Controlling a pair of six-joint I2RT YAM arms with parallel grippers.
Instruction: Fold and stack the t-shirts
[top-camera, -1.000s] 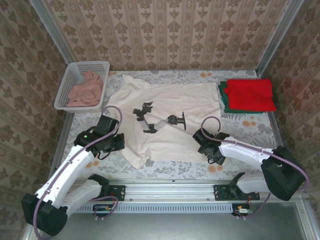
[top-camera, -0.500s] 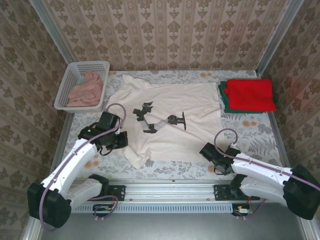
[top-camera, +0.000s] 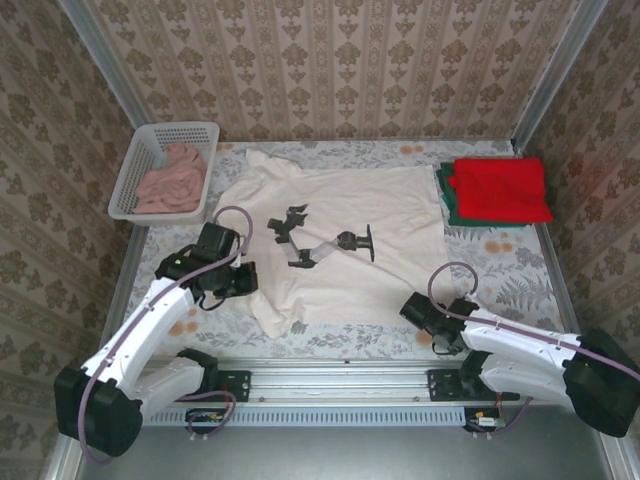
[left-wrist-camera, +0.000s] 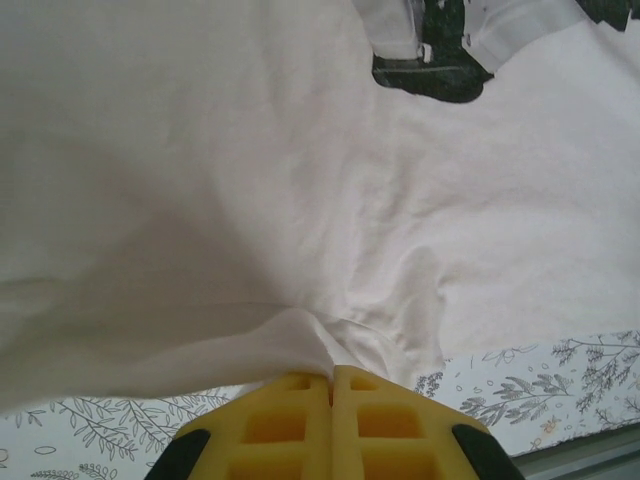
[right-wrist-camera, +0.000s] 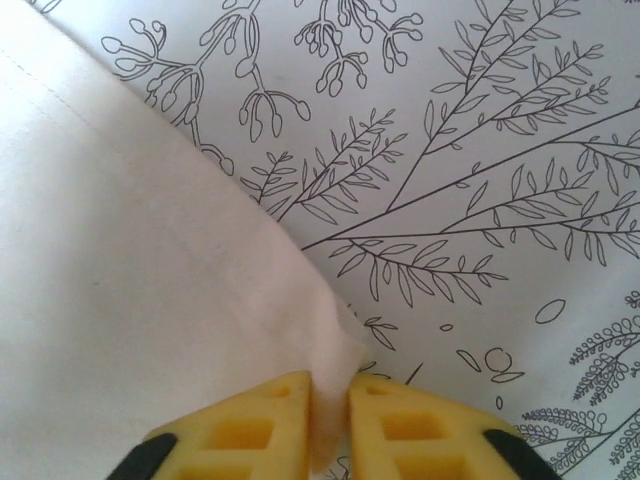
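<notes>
The cream-white t-shirt (top-camera: 390, 210) lies spread on the table's middle, with a dark print on its chest. My left gripper (top-camera: 247, 283) is shut on a fold of its left edge, and the cloth (left-wrist-camera: 200, 150) bunches up at the yellow fingertips (left-wrist-camera: 300, 385). My right gripper (top-camera: 408, 306) is closing on the shirt's near right corner, with the cloth (right-wrist-camera: 120, 280) between its fingers (right-wrist-camera: 275, 400). At the back right the red t-shirt (top-camera: 500, 188) lies folded on the dark green one (top-camera: 446, 208).
A white lattice basket (top-camera: 175, 127) holding a pinkish cloth (top-camera: 170, 180) stands at the back left. The floral tablecloth (top-camera: 510, 270) shows bare to the right of the shirt. A metal rail (top-camera: 340, 385) runs along the near edge.
My right gripper has drawn back toward the near edge and is closing on the shirt's corner. My left gripper has shifted a little toward the shirt, and the near left hem lies bunched much as before.
</notes>
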